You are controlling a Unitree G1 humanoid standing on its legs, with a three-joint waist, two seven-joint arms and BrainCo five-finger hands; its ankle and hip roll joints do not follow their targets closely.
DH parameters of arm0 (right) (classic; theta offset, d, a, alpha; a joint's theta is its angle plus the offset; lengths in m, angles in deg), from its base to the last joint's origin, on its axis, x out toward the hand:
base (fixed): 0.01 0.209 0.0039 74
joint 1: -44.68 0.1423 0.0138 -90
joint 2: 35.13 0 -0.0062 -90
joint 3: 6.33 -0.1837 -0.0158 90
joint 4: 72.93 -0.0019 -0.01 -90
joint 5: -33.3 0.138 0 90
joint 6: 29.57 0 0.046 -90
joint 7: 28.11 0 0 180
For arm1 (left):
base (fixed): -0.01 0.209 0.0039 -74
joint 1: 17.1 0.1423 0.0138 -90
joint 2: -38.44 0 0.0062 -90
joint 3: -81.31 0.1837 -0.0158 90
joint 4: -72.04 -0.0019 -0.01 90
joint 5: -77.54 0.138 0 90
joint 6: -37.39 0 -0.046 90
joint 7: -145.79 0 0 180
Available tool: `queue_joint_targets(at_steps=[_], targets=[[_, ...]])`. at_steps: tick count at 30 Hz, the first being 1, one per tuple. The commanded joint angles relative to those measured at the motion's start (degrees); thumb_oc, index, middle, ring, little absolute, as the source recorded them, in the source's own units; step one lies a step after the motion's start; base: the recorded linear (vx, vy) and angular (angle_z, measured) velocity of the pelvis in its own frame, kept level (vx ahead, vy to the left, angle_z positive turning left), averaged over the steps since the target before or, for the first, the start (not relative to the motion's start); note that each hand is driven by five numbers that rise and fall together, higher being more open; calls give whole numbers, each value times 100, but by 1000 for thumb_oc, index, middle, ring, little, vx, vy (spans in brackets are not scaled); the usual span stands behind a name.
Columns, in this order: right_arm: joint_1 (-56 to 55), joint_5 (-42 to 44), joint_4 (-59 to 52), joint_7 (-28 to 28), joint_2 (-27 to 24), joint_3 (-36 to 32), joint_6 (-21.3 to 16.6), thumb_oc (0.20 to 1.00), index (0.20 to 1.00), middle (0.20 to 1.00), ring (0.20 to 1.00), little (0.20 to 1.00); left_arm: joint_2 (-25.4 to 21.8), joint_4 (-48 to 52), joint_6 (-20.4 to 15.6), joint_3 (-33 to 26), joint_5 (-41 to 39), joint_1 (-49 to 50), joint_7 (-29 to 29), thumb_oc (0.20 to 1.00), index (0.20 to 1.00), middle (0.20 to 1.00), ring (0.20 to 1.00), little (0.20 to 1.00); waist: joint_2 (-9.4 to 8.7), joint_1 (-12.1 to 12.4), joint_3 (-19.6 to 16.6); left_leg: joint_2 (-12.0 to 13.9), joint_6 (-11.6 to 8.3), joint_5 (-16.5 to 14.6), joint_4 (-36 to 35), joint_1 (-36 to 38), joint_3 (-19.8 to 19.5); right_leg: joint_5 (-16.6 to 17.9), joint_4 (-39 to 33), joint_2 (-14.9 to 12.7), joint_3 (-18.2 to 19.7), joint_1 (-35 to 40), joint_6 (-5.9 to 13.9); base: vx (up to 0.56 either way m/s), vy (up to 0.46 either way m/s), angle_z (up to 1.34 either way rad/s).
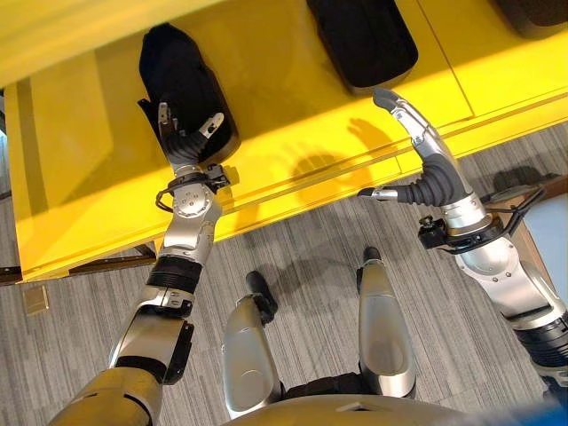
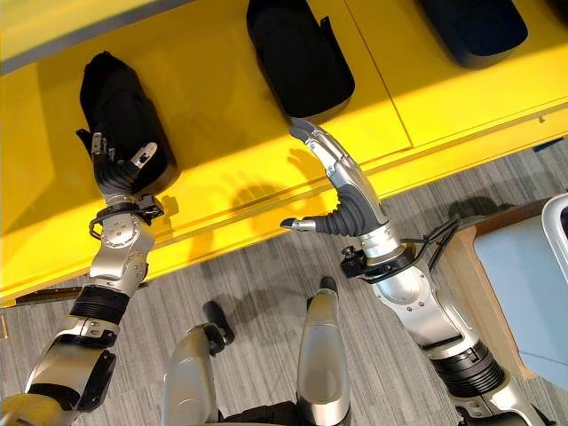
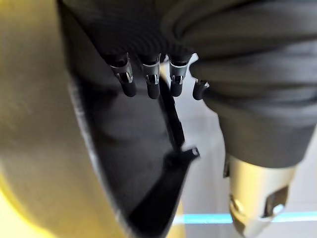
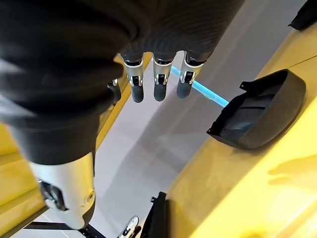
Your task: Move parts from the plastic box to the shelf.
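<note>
Fingers (image 3: 148, 82) of the left hand (image 1: 185, 133) are spread open at the near end of a black part (image 1: 182, 75) that lies on the yellow shelf (image 1: 293, 133); in the left wrist view their dark tips rest on the part's inner face, with the thumb apart from them, and whether they truly grip it cannot be told. Fingers (image 4: 158, 82) of the right hand (image 1: 422, 146) are straight and released, holding nothing; the thumb (image 1: 377, 193) juts sideways over the shelf's front edge.

Shelf: a wide yellow surface across the upper part of both eye views, its front lip bordering grey striped flooring (image 1: 293, 257).

Parts: three black shell-shaped mouldings lie on the shelf, well apart from one another. The left one is under the left hand. The middle one (image 1: 362, 40) lies just beyond the right hand's fingertips, not touching them; in the right wrist view it (image 4: 257, 116) sits hollow side up, one edge tilted up. A third (image 2: 475, 27) shows at the upper right corner of the right eye view.

Box: a pale plastic box (image 2: 557, 231) shows at the right edge of the right eye view, on a light surface (image 2: 519, 284), beside the right arm.
</note>
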Motion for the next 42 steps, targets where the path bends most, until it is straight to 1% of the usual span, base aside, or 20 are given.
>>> queue_joint_targets(at_steps=[1, 9, 11, 13, 14, 15, 17, 21, 22, 28, 32, 37, 40, 42], targets=[[176, 195, -89, 58, 72, -27, -154, 1000, 1000, 1000, 1000, 1000, -22, -66, -195, 174, -45, 32, 58, 1000, 1000, 1000, 1000, 1000, -257, -21, -216, -293, 456, -462, -139, 190, 122, -713, 729, 580, -283, 91, -518, 6, -29, -7], [96, 170, -77, 92, 111, -12, -164, 1000, 1000, 1000, 1000, 1000, 170, 156, -206, 425, 51, 34, 155, 1000, 1000, 1000, 1000, 1000, -300, -22, -198, -270, 479, -470, -99, 148, 124, -705, 718, 609, -306, 99, -524, 1, -4, -1], [100, 161, -52, 130, 116, 5, -180, 1000, 1000, 1000, 1000, 1000, 174, 232, -168, 476, 155, 38, 163, 1000, 1000, 1000, 1000, 1000, -301, -19, -189, -265, 482, -467, -95, 146, 132, -698, 713, 612, -311, 103, -521, 0, 0, 0], [75, 145, -37, 143, 121, -10, -207, 1000, 1000, 1000, 1000, 1000, 154, 353, -99, 578, 400, 1, 16, 1000, 1000, 1000, 1000, 1000, -309, -20, -187, -266, 484, -468, -90, 133, 136, -696, 710, 625, -314, 106, -524, 0, 0, 0], [70, 132, -38, 143, 127, -17, -186, 1000, 1000, 1000, 1000, 1000, 135, 389, -111, 598, 470, 11, -40, 1000, 1000, 1000, 1000, 1000, -312, -18, -190, -267, 485, -479, -83, 132, 137, -708, 718, 629, -319, 110, -527, 0, 0, 0], [53, 139, -22, 154, 119, -11, -188, 1000, 1000, 1000, 1000, 1000, 97, 411, -212, 602, 532, 10, -24, 1000, 1000, 1000, 1000, 1000, -316, -15, -196, -264, 489, -484, -70, 128, 138, -713, 728, 630, -319, 112, -534, 0, 0, 0], [24, 157, -11, 185, 121, -3, -179, 1000, 1000, 1000, 1000, 1000, 50, 520, -210, 600, 558, 20, 11, 1000, 1000, 1000, 1000, 1000, -311, -7, -202, -278, 489, -480, -81, 125, 131, -715, 724, 634, -318, 115, -538, 0, 0, 0], [76, 192, 9, 174, 116, 26, -154, 1000, 1000, 1000, 1000, 1000, -41, 529, -117, 655, 561, -92, 257, 1000, 1000, 1000, 1000, 1000, -300, -26, -188, -287, 480, -453, -109, 123, 147, -675, 677, 636, -304, 108, -524, 0, 0, 0], [116, 194, 25, 172, 115, 51, -140, 1000, 1000, 1000, 1000, 1000, -77, 516, -91, 728, 676, -175, 369, 1000, 1000, 1000, 1000, 1000, -295, -38, -179, -286, 480, -440, -127, 127, 164, -665, 663, 639, -309, 109, -526, 0, 0, 0], [141, 264, 33, 133, 72, 64, -159, 1000, 1000, 1000, 1000, 1000, -76, 531, -28, 1040, 665, -346, 824, 1000, 1000, 1000, 1000, 1000, -296, -95, -171, -283, 493, -452, -118, 116, 200, -690, 708, 649, -306, 98, -533, 0, 0, 0], [177, 296, 48, 68, 67, 80, -205, 1000, 1000, 1000, 1000, 1000, -24, 403, 59, 1292, 814, -511, 946, 1000, 1000, 1000, 1000, 1000, -320, -154, -175, -261, 495, -442, -125, 98, 243, -674, 696, 663, -296, 80, -532, 0, 0, 0], [213, 361, 67, 29, 61, 125, -254, 1000, 1000, 1000, 1000, 1000, 37, 116, -51, 1589, 861, -786, 1113, 1000, 1000, 1000, 1000, 1000, -357, -261, -169, -222, 493, -445, -92, 65, 322, -665, 719, 692, -264, 41, -528, -2, 3, -2], [166, 354, 44, -2, 62, 131, -319, 1000, 1000, 1000, 1000, 1000, 63, 122, 32, 1762, 1004, -938, 1177, 1000, 1000, 1000, 1000, 1000, -366, -334, -157, -214, 500, -463, -62, 56, 365, -664, 726, 702, -232, 28, -531, 5, 20, -6], [163, 375, 31, -29, 47, 128, -354, 1000, 1000, 1000, 1000, 1000, 41, 97, 65, 1854, 1235, -974, 1130, 1000, 1000, 1000, 1000, 1000, -364, -368, -155, -214, 501, -466, -77, 77, 397, -645, 689, 695, -212, 38, -527, 2, 29, -8]])
